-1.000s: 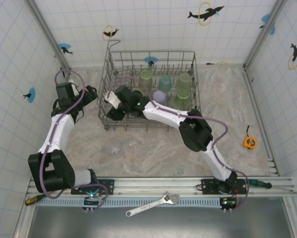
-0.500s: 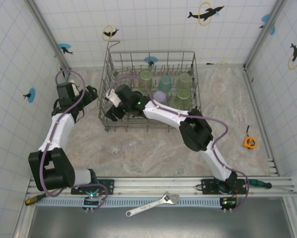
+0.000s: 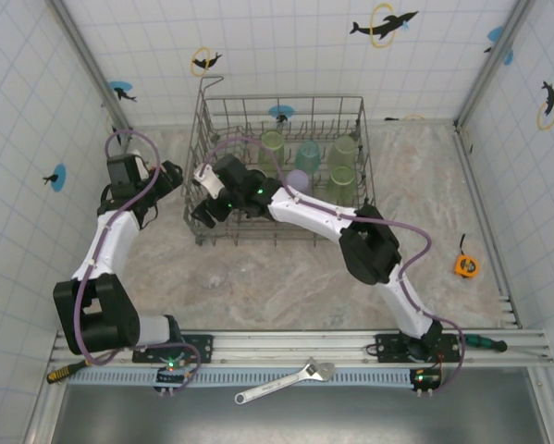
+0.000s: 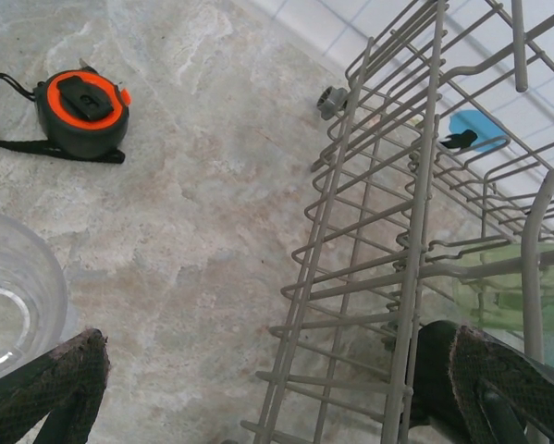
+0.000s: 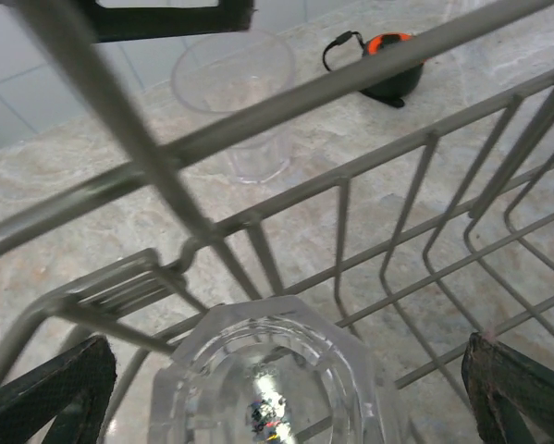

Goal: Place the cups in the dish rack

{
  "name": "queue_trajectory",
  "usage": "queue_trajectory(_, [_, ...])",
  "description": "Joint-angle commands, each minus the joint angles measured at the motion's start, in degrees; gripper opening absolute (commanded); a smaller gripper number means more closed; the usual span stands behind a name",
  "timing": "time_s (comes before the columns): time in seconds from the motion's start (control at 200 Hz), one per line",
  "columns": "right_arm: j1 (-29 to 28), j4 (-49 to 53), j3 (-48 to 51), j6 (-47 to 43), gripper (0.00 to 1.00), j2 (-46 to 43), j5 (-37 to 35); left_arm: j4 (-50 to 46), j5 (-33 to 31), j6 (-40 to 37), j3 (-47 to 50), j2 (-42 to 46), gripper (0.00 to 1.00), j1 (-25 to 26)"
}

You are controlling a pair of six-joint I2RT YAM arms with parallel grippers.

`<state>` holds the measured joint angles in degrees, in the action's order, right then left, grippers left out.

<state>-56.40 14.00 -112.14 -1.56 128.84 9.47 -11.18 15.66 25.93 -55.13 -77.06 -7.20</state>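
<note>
Upper centre of the top view, on the marbled table (image 3: 424, 185): rack (image 3: 199, 157), grey wire, rectangular, with rows of upright tines and one raised loop at its upper left corner.

- Contents, right half: three green cups (image 3: 344, 148), one teal cup (image 3: 307, 154) and one lavender cup (image 3: 298, 179), all translucent and set close together in two rows.
- Contents, left half: right gripper (image 3: 203, 199), its arm crossing in from the lower right.
- Right wrist view, lower centre: inverted clear cup (image 5: 277, 379), faceted base up, inside the rack close to its wire wall.
- Right gripper state: fingers (image 5: 45, 388) spread wide at the two lower corners, the cup between them with a gap on each side. Nothing is pinched.
- Beyond the wires: upright clear cup (image 5: 235, 92) on the table at upper left, and an orange-and-black tape measure (image 5: 387, 69) at upper right.
- Left gripper (image 3: 172, 176): outside the rack, near its left wall in the top view.
- Left gripper state, left wrist view: fingers spread wide at the lower corners, holding nothing. The rack's wall rises between them, right of centre.
- Lower left of that frame: cropped clear cup (image 4: 8, 296), just beside one finger. Whether they touch cannot be told.
</note>
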Motion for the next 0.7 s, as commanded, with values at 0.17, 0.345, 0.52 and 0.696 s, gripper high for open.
queue_trajectory(0.17, [-0.9,-5.7,2.8,-0.2,1.0,-9.0,0.9,-0.9,1.2,-0.2,0.6,-0.3,0.98,0.3])
queue_trajectory(0.345, [-0.9,-4.3,5.4,-3.5,1.0,-11.3,-3.3,-0.9,1.1,-0.1,0.6,-0.4,0.98,0.3])
queue_trajectory(0.52, [-0.9,-3.7,8.4,-5.4,1.0,-13.4,-6.6,-0.9,0.5,-0.2,0.6,-0.5,0.98,0.3])
queue_trajectory(0.696, [-0.9,-4.6,11.7,-6.0,1.0,-15.7,-7.7,-1.4,-0.1,-0.2,0.4,-0.9,0.98,0.3])
